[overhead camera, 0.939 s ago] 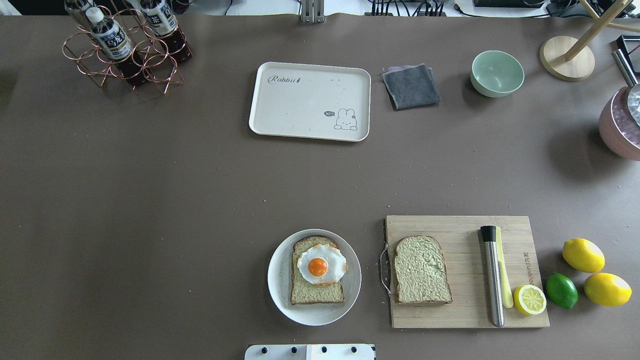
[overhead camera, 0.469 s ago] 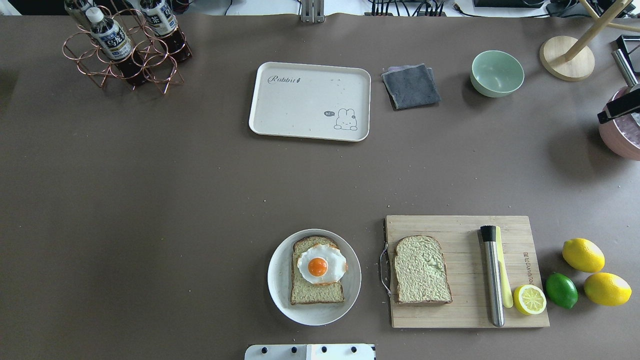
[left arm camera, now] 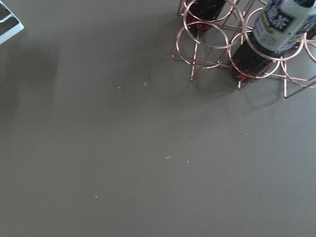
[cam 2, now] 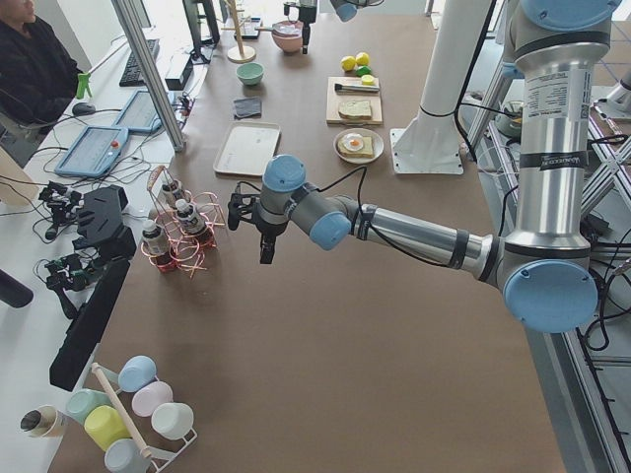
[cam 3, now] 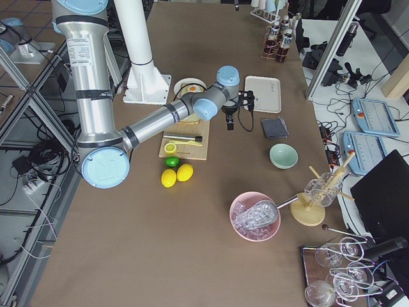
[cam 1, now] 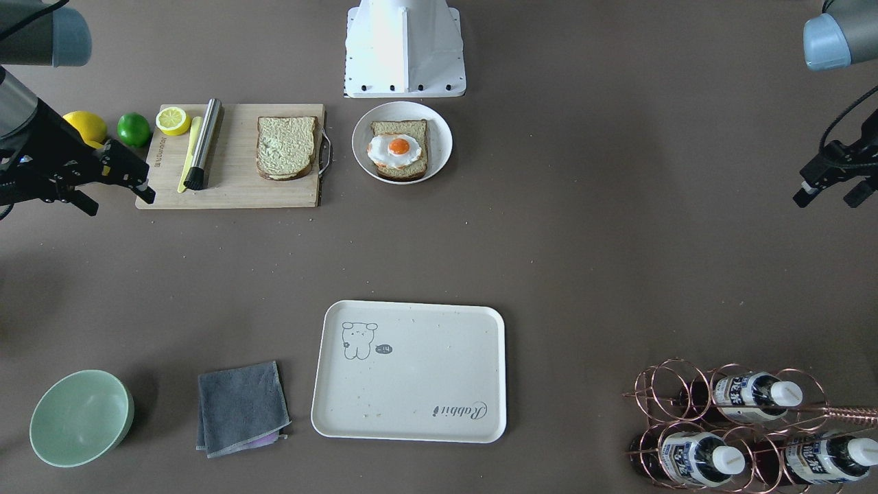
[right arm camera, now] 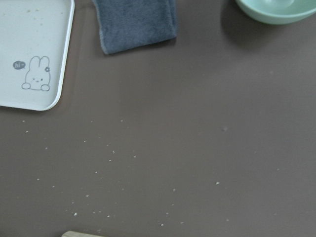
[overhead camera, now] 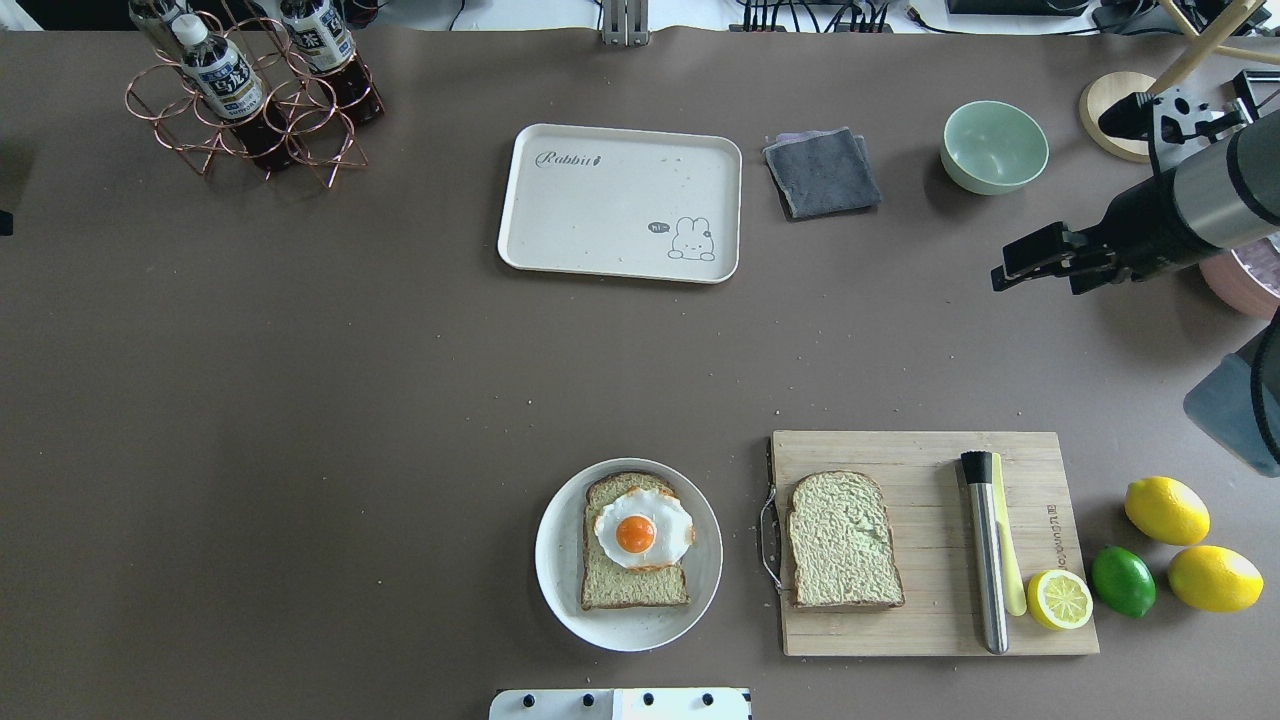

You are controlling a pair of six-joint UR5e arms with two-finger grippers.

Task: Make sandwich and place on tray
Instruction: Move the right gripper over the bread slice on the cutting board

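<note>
Sandwich base (overhead camera: pixel 630 588) with egg (overhead camera: pixel 642 528) sits on plate (overhead camera: pixel 555 560), second slice (overhead camera: pixel 843 540) on board (overhead camera: pixel 930 560).

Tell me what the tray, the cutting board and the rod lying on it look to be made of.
Tray: probably melamine or plastic, with a matte cream surface and a printed drawing.
Cutting board: wood or bamboo, with pale grain running in strips.
Rod: brushed steel, judging by its grey sheen; the black end could be rubber or plastic.

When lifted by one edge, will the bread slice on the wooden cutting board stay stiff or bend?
The square brown-crusted bread slice looks thick, so it probably holds its shape, perhaps sagging a little. Its porous face likely grips rather than slips. Lying flat on the wooden cutting board, it may slide when pushed at an edge.
</note>
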